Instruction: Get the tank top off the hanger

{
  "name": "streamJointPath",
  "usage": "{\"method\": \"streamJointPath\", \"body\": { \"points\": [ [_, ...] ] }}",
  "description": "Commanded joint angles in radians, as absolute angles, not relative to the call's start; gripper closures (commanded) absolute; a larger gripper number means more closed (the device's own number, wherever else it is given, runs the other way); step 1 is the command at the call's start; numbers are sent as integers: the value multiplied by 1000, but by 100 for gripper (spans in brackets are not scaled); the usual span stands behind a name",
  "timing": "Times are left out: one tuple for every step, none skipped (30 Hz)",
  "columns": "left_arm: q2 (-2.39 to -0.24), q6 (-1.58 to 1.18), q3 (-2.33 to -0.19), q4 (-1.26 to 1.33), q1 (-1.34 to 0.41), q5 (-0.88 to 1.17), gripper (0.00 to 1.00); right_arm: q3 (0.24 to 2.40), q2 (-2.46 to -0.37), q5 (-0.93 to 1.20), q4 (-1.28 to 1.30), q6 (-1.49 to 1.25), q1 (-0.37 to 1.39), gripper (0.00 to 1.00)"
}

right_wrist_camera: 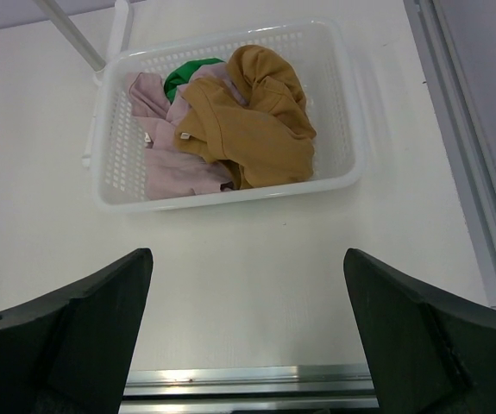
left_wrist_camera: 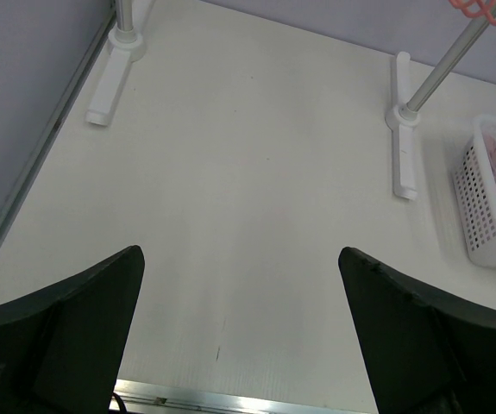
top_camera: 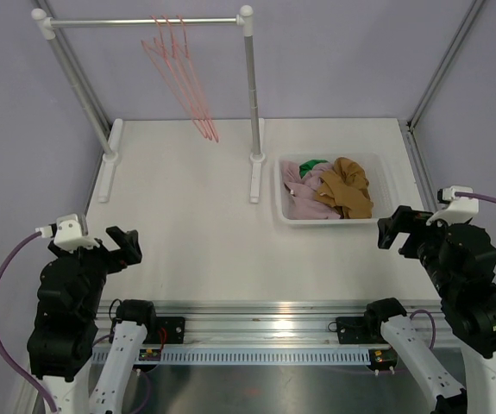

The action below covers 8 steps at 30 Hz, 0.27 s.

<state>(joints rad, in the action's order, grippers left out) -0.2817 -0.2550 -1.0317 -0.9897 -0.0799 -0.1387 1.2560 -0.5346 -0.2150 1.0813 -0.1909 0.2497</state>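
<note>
okay, you have both arms held well up at the near edge of the desk [top_camera: 187, 216]. the left end effector [left_wrist_camera: 241, 259] is released, jaws wide, nothing between them. the right end effector [right_wrist_camera: 248, 254] is the same, hanging over bare desk just short of the white laundry basket [right_wrist_camera: 230, 197].

the pink hangers [top_camera: 204, 128] on the clothes rail [top_camera: 144, 21] at the far side look bare, with no cloth on any of them. the only fabric in view is in the basket: a mustard garment [right_wrist_camera: 248, 121] on top, a pale pink garment [right_wrist_camera: 174, 164] under it to the left, and a bit of green garment [right_wrist_camera: 191, 73] at the back. you can't tell which of these is the tank top, since all are crumpled. my read is that it's already off the hanger or not yet hung.

handling guess: a tank top is light, limp knit. it won't hold its shape, it drapes and bunches, and it isn't fragile. the thin wire-like hangers are light too and will swing on the rail if you tug. if you work one on a hanger, pinch a shoulder strap near the hanger arm and slide it off the end, with the other arm steadying the hanger. from the basket, pinch a raised fold on top, and watch that neighbours don't drag along.
</note>
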Motion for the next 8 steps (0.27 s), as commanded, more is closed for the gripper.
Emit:
{"method": "streamJointPath", "body": {
  "points": [
    [-278, -256, -1025, -931, -84, -144, 1, 1253, -560, -195, 1037, -186, 256, 0],
    [-278, -256, -1025, -931, -84, -144, 1, 1252, -563, -192, 1038, -183, 256, 1],
    [-279, -258, -1025, -931, -84, -141, 1, 1250, -561, -190, 1035, -183, 256, 0],
    [-279, -258, -1023, -928, -84, -140, 1, 1247, -561, -190, 1035, -184, 256, 0],
    [-281, -258, -1023, -928, -84, -140, 1, 1246, -560, -190, 1032, -186, 256, 0],
    [-282, -259, -1023, -927, -84, -138, 1, 1246, -561, -193, 1035, -187, 258, 0],
    [-282, -258, -1022, -923, -84, -137, 1, 1246, -560, -195, 1034, -187, 256, 0],
    [-285, -258, -1022, -923, -84, -133, 1, 1247, -560, -199, 1032, -187, 256, 0]
  ]
}}
